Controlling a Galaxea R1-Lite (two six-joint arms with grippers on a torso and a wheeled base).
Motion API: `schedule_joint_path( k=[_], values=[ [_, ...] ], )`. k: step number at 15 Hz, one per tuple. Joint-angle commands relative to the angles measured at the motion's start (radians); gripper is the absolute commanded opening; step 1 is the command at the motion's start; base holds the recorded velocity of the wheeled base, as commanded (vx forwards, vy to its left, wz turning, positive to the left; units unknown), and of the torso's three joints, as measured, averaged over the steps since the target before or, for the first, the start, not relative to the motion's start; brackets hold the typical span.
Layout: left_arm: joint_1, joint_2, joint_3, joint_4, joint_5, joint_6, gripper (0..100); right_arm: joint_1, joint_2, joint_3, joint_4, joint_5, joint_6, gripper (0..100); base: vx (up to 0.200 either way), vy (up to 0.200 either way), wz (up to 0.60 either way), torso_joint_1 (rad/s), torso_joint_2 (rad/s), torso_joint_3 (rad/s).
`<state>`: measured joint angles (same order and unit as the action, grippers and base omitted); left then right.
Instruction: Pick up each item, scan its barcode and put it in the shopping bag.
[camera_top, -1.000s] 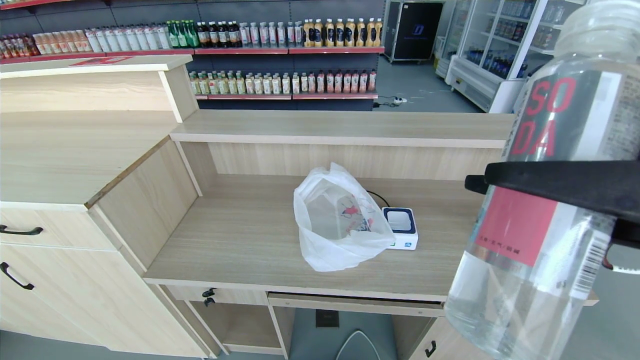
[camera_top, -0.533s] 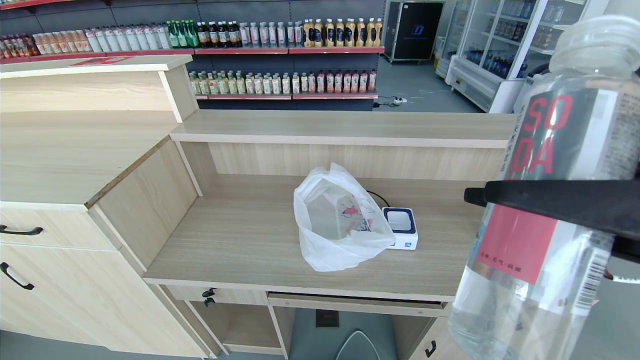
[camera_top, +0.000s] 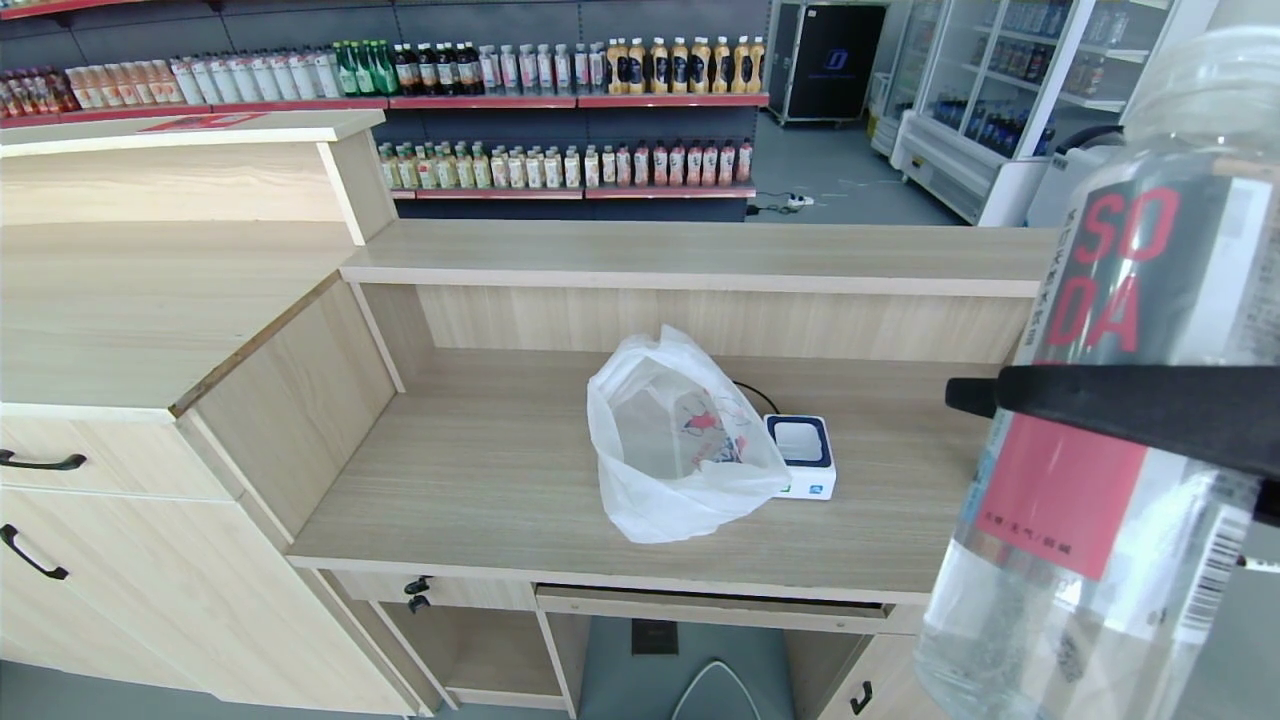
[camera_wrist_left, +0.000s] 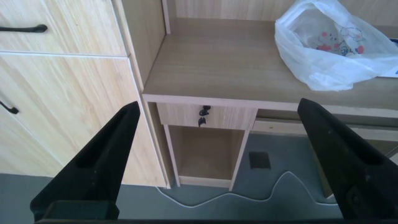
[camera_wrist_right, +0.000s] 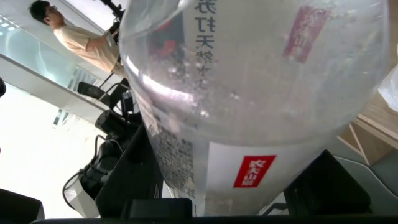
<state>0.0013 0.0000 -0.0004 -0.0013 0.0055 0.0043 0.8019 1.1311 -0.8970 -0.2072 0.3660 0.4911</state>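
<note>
Clear soda bottle (camera_top: 1060, 490) tight betw. R fingers (camera_top: 1130, 410); L fingers (camera_wrist_left: 99, 168) wide apart, empty.

Light wood-grain surface (camera_top: 480, 470), recessed below a raised rear ledge (camera_top: 690, 255). A white translucent shopping bag (camera_top: 680, 440) stands near its centre, mouth open upward. A small white scanner (camera_top: 803, 455) with a dark-framed window sits touching the bag's right side. A black cable (camera_top: 757, 393) runs behind the scanner.
</note>
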Motion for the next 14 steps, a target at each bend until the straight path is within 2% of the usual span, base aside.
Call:
schedule_joint_path(
  k=[1,8,10,11,13,14],
  values=[
    [0.000,0.000,-0.001,0.000,0.001,0.000,100,0.000,-0.001,0.001,0.000,0.001,0.000,0,0.000,0.000,0.00,0.000,0.00,0.000],
    [0.000,0.000,0.000,0.000,0.001,-0.001,100,0.000,0.003,-0.002,-0.006,0.001,0.000,0,0.000,0.000,0.00,0.000,0.00,0.000],
    [0.000,0.000,0.000,0.000,0.001,0.000,100,-0.029,0.012,-0.011,-0.009,-0.007,-0.011,0,0.000,0.000,0.00,0.000,0.00,0.000],
    [0.000,0.000,0.000,0.000,0.001,0.000,100,-0.081,0.022,-0.019,-0.009,-0.010,-0.039,0,0.000,0.000,0.00,0.000,0.00,0.000],
    [0.000,0.000,0.000,0.000,0.001,0.000,100,-0.274,0.069,-0.013,-0.014,-0.015,-0.147,0,0.000,0.000,0.00,0.000,0.00,0.000],
    [0.000,0.000,-0.001,0.000,0.001,0.000,100,-0.334,0.084,-0.008,-0.024,-0.016,-0.174,0,0.000,0.000,0.00,0.000,0.00,0.000]
  ],
)
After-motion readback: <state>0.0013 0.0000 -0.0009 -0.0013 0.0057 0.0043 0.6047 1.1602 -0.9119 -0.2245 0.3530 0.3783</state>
